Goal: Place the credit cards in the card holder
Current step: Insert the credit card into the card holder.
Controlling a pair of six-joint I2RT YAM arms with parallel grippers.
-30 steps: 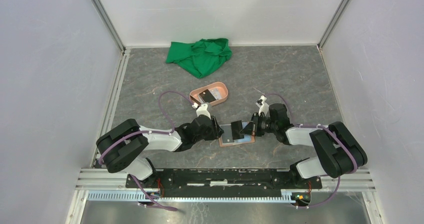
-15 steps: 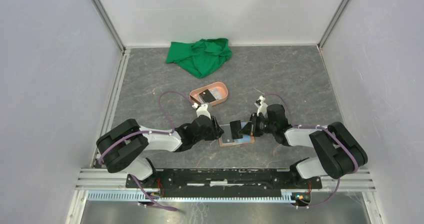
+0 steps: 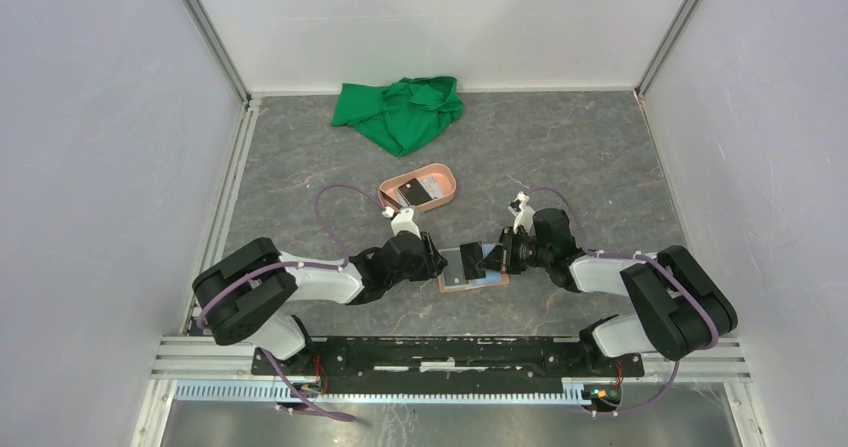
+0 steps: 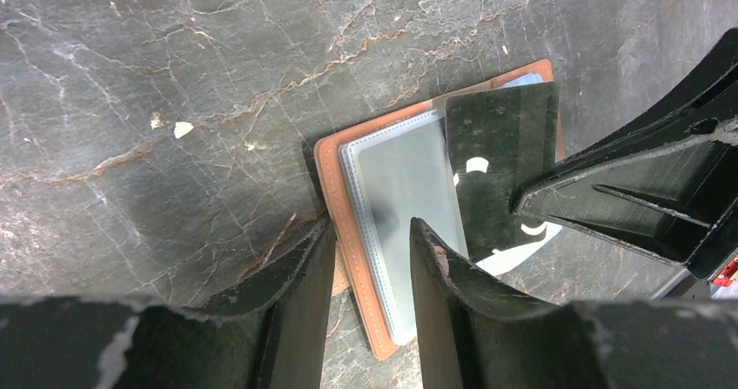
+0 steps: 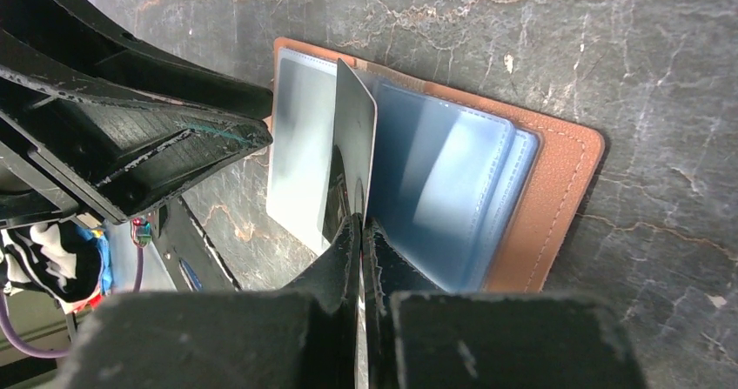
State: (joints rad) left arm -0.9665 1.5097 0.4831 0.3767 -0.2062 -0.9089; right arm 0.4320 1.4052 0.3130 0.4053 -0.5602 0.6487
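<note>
The tan-brown card holder (image 3: 475, 280) lies open on the table between both arms, its clear sleeves (image 4: 400, 189) facing up. My left gripper (image 4: 372, 228) is open and straddles the holder's left edge, with one finger on the table and the other finger on a sleeve. My right gripper (image 5: 359, 224) is shut on a black credit card (image 5: 352, 145). That card stands on edge over the holder's middle, next to the bluish sleeves (image 5: 444, 180). The same card (image 4: 500, 163) shows in the left wrist view. More dark cards (image 3: 412, 193) lie in the pink tray.
The salmon-pink oval tray (image 3: 440, 179) sits just beyond the holder. A crumpled green cloth (image 3: 400, 112) lies at the back of the table. White walls and metal rails bound the table on three sides.
My right gripper has edged slightly left and away with the black card. The left gripper and the holder have stayed put.
</note>
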